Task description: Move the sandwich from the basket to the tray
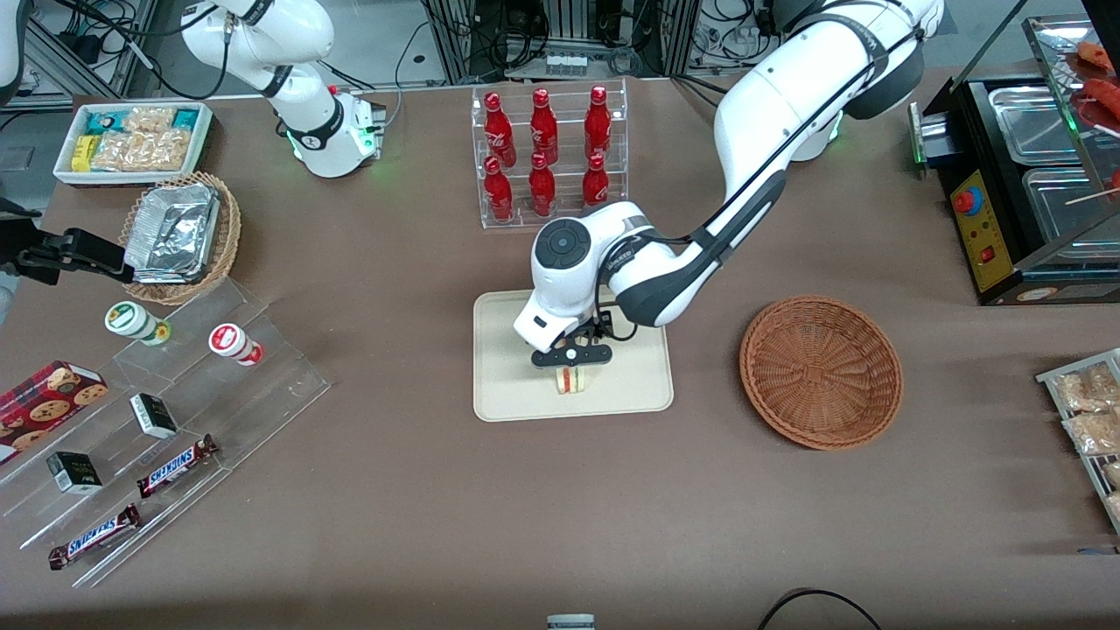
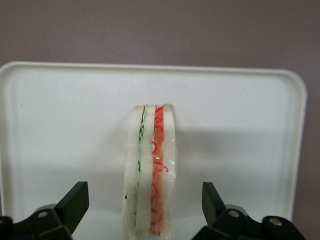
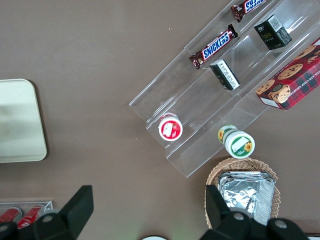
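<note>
Standing on edge on the tray (image 1: 630, 385), the sandwich (image 2: 151, 170) sat released; jaws of the gripper (image 1: 570, 360) were spread wide, empty, straddling it; basket (image 1: 821, 371) vacant.

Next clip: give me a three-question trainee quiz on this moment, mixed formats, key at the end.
1. True or false: the sandwich stands on edge on the tray.
2. The gripper fingers are: A) shut on the sandwich, B) open, one on each side of it.
3. What lies in the basket?

Key: 1 true. 2 B. 3 Nothing visible.
</note>
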Motion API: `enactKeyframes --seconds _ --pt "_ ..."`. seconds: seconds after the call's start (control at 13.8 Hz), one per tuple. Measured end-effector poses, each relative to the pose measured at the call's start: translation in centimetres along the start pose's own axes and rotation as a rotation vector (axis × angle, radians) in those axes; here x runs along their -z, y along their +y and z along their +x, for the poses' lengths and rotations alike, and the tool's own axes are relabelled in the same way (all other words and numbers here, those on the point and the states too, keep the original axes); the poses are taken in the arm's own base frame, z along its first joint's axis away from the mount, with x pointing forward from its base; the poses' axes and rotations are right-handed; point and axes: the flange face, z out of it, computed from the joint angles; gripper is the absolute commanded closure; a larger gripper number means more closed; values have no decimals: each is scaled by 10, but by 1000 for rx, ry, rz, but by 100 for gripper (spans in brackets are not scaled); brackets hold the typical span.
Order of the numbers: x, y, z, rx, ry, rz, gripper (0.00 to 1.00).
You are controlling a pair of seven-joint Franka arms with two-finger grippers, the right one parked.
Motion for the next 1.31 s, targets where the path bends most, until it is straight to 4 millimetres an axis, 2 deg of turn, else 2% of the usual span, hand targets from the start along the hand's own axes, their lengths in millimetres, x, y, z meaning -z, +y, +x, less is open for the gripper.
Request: enactKeyframes --seconds 0.15,0.36,0.58,0.73,0.94,1.31 --pt "45 -12 14 49 6 -2 0" --pt "116 -51 35 147 -6 17 0" --pt "179 -116 63 264 -9 63 0" --pt "211 -161 78 300 3 90 0" --pt "230 -205 85 285 -21 132 0" --pt "254 -256 98 240 -61 130 0"
